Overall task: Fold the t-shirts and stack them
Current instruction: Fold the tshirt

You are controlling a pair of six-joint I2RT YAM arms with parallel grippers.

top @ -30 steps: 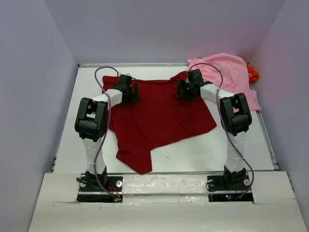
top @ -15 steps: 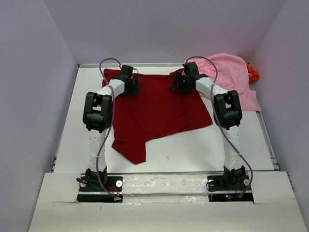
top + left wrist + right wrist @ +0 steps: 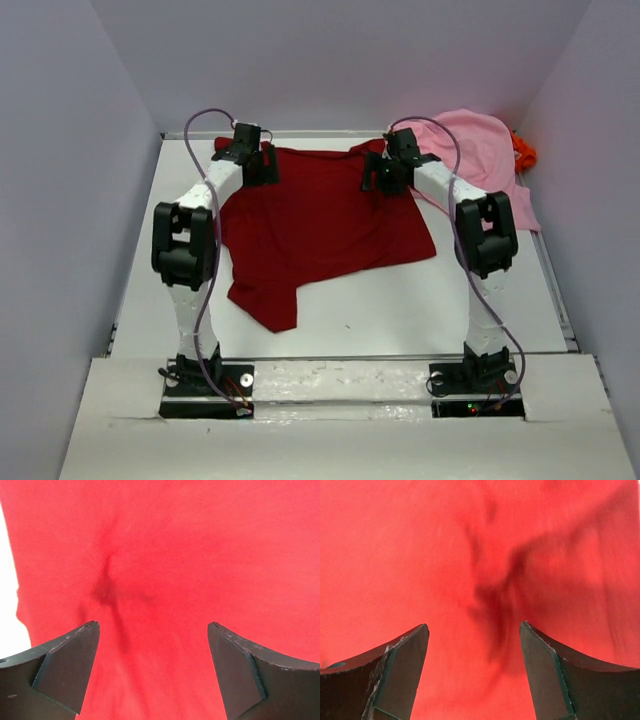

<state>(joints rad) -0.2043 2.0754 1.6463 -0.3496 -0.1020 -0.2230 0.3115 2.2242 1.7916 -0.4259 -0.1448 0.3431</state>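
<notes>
The dark red t-shirt [image 3: 320, 225] lies spread across the middle of the table, one corner trailing toward the front left. My left gripper [image 3: 258, 168] hovers over its back left part, and the left wrist view shows it [image 3: 153, 630] open above a small pucker in the red cloth [image 3: 200, 555]. Over the shirt's back right part my right gripper [image 3: 384, 176] is also open [image 3: 474, 630], with creased red cloth [image 3: 420, 555] beneath and nothing held. A light pink t-shirt [image 3: 480, 150] lies crumpled at the back right, with a bright orange t-shirt [image 3: 524, 152] peeking out behind it.
White walls close in the table on the left, back and right. A raised rim [image 3: 560, 290] runs along the right side. Bare white tabletop [image 3: 400, 300] lies in front of the red shirt.
Both arms have risen and the red shirt has shifted back. Its front corner has drawn away from the near edge.
</notes>
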